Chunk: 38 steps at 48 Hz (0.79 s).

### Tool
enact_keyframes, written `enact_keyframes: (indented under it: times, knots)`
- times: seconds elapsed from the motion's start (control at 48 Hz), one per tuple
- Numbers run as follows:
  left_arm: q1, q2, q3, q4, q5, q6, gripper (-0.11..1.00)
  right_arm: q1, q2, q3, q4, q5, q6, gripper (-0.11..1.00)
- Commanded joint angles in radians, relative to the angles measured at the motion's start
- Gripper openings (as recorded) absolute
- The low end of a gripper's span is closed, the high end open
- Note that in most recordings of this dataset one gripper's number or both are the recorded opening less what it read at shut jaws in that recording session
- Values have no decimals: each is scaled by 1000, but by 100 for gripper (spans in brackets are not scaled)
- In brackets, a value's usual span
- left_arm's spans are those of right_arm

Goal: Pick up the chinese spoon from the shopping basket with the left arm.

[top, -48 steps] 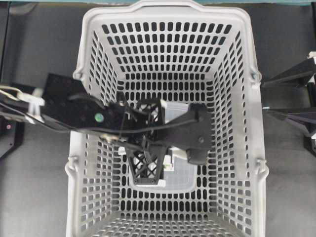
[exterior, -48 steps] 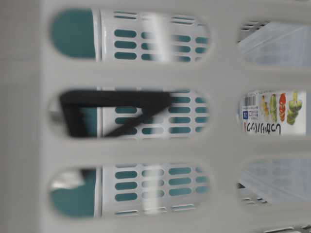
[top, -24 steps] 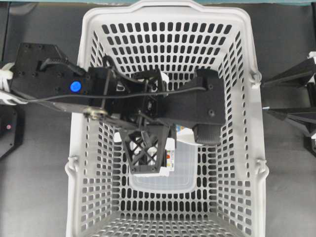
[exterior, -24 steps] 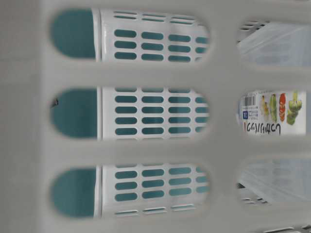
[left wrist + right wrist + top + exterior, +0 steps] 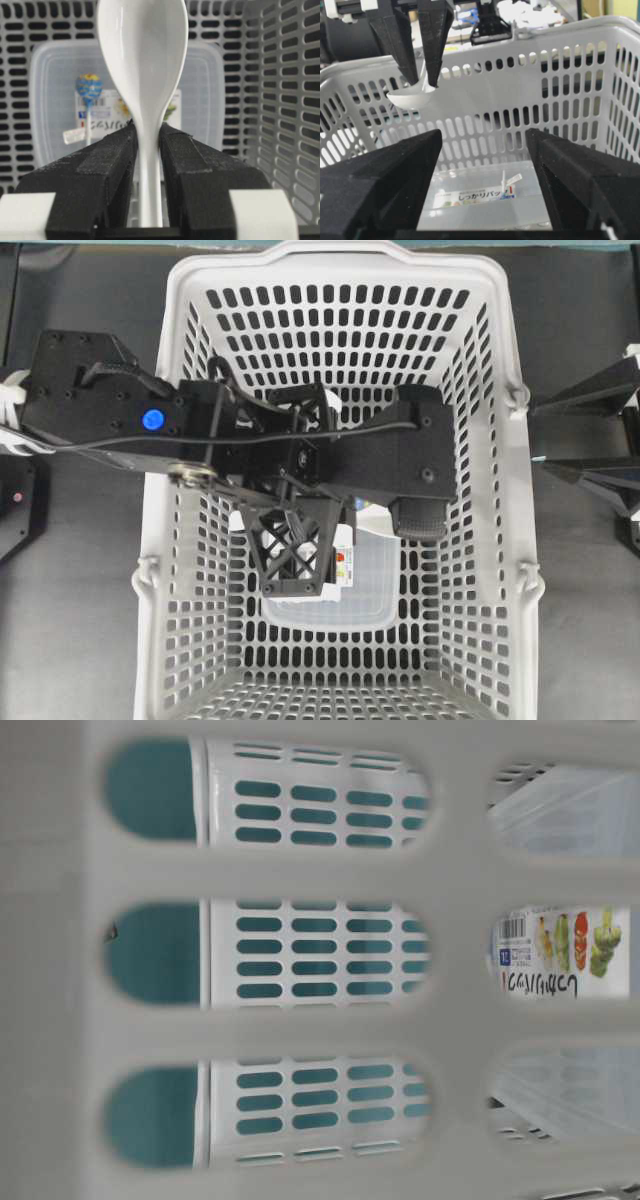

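The white chinese spoon (image 5: 142, 60) is clamped by its handle between my left gripper's (image 5: 148, 145) black fingers, bowl sticking out past the tips. In the right wrist view the left gripper (image 5: 425, 80) points down and holds the spoon (image 5: 410, 97) in the air inside the grey shopping basket (image 5: 545, 75), well above its floor. The left arm (image 5: 150, 420) reaches over the basket's rim (image 5: 345, 255) and partly hides the spoon from above. My right gripper (image 5: 484, 165) is open and empty, outside the basket's right side (image 5: 537, 438).
A clear labelled plastic container (image 5: 370, 580) lies on the basket floor under the spoon, also seen in the left wrist view (image 5: 200, 100) and the table-level view (image 5: 565, 955). A lollipop (image 5: 89, 87) rests on it. Basket walls (image 5: 285, 75) enclose the left gripper.
The left gripper has risen from the basket floor with the spoon; its finger no longer shows through the slots at table level. In the last half second it barely moved. The right arm stayed still.
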Motion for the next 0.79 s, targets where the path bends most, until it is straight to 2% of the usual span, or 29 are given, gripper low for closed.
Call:
enact_keyframes:
  times: [0.0, 0.771]
  knots:
    - [-9, -21, -21, 3, -5, 2, 15, -3, 2, -9, 2, -8, 2, 67]
    - [-23, -9, -28, 3, -44, -8, 15, -2, 2, -3, 2, -9, 2, 67]
